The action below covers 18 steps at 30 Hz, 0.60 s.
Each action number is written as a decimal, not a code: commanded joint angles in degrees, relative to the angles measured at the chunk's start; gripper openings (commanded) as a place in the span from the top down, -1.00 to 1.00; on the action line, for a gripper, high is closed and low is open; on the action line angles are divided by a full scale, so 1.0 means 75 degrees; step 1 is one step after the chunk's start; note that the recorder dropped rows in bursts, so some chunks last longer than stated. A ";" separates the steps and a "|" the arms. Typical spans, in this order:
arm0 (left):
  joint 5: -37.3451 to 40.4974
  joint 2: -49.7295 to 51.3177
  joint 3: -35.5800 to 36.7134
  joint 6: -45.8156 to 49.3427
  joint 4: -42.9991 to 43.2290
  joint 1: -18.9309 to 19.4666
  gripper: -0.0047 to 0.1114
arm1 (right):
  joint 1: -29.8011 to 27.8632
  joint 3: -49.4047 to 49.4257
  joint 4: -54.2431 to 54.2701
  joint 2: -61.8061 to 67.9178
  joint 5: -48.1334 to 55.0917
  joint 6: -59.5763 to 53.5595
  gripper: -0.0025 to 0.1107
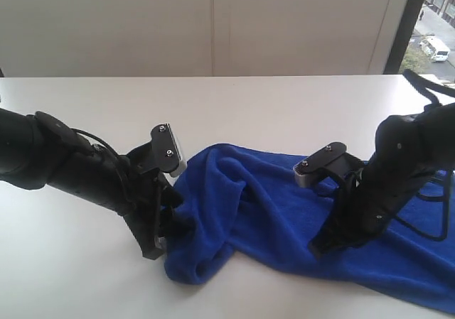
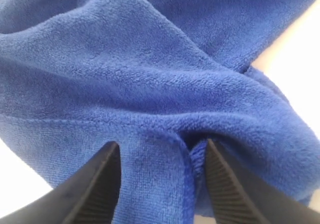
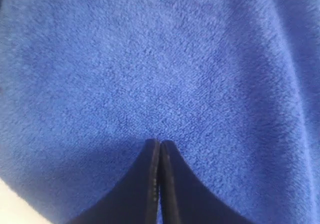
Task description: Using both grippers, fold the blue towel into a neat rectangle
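The blue towel lies bunched on the white table, stretching from the middle to the lower right. My left gripper sits at the towel's rumpled left end. In the left wrist view it is open, its fingers wide apart with a hemmed flap of the towel lying between them. My right gripper points down onto the towel's middle. The right wrist view shows it shut, tips together against the flat cloth, with no fold seen between them.
Bare white tabletop spreads behind and to the left of the towel. A pale wall stands at the back, and a window shows at the upper right. The towel's right end runs out of the exterior view.
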 commanded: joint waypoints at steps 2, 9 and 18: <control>0.0120 -0.0084 -0.0035 -0.0011 -0.0164 -0.0044 -0.05 | 0.0016 -0.0014 0.0055 0.0207 -0.0186 -0.0106 0.96; -0.0085 -0.0084 -0.0035 0.0493 -0.0713 -0.0044 -0.05 | 0.0016 -0.0014 0.0133 0.0223 -0.0290 -0.0106 0.96; -0.0152 0.0321 -0.0035 0.0836 -0.1146 -0.0044 0.24 | 0.0016 -0.0014 0.0160 0.0223 -0.0263 -0.0106 0.96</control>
